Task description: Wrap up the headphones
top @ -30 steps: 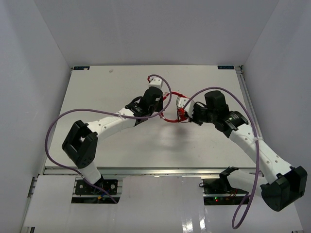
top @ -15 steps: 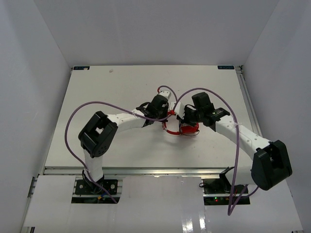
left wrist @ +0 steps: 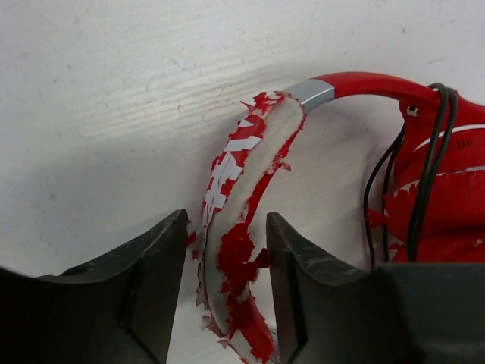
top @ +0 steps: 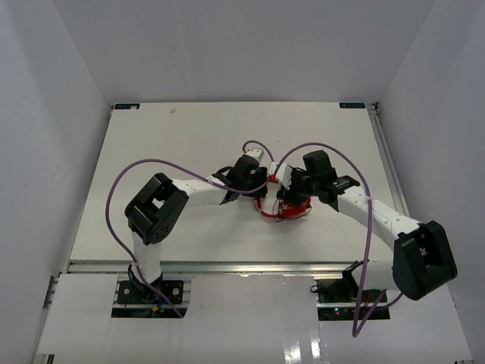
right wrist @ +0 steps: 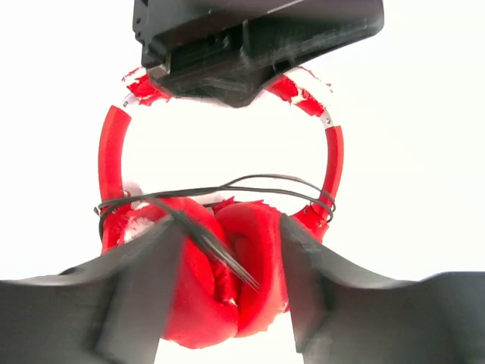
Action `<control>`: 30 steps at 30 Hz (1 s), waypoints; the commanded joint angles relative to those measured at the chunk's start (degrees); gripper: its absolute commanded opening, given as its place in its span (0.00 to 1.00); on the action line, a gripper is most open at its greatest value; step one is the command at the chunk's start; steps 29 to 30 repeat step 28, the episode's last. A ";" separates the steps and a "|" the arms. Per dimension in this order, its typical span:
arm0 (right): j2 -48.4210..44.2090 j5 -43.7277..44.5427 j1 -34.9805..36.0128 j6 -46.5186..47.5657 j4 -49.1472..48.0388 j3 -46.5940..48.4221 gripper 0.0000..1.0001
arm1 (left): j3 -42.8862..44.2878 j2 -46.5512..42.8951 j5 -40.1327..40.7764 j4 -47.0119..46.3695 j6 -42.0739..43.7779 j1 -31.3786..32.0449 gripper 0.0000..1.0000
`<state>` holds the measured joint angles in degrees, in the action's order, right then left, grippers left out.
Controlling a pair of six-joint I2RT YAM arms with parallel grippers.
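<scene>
The red headphones lie on the white table between my two grippers. My left gripper is open, and its fingers stand either side of the flaking red-and-white headband, with a gap on both sides. My right gripper is open too. It hovers over the two padded cups, which sit pressed together below its fingers. The thin dark cable is looped across the headband's arms just above the cups. It also shows beside a cup in the left wrist view.
Thick purple robot cables arc over the left arm and the right arm. White walls close in the table at the left, back and right. The left gripper's black body fills the top of the right wrist view.
Both arms brought the headphones down and toward the near side of the table. Both grippers, shut before, have opened, and the headband is between the left one's fingers.
</scene>
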<state>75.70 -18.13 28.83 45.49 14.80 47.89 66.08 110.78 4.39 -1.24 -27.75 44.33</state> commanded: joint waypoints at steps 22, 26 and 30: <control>-30.05 21.65 -13.01 -35.55 -0.02 -0.22 0.90 | -20.66 -55.91 -6.61 1.68 10.34 -1.09 0.98; -33.16 23.93 -13.54 -35.96 -0.82 -3.20 0.90 | -28.49 -69.16 -9.46 3.12 9.16 -1.18 0.98; -33.76 24.36 -13.71 -36.17 -0.99 -3.67 0.90 | -30.97 -72.67 -8.38 4.97 8.69 -1.18 0.98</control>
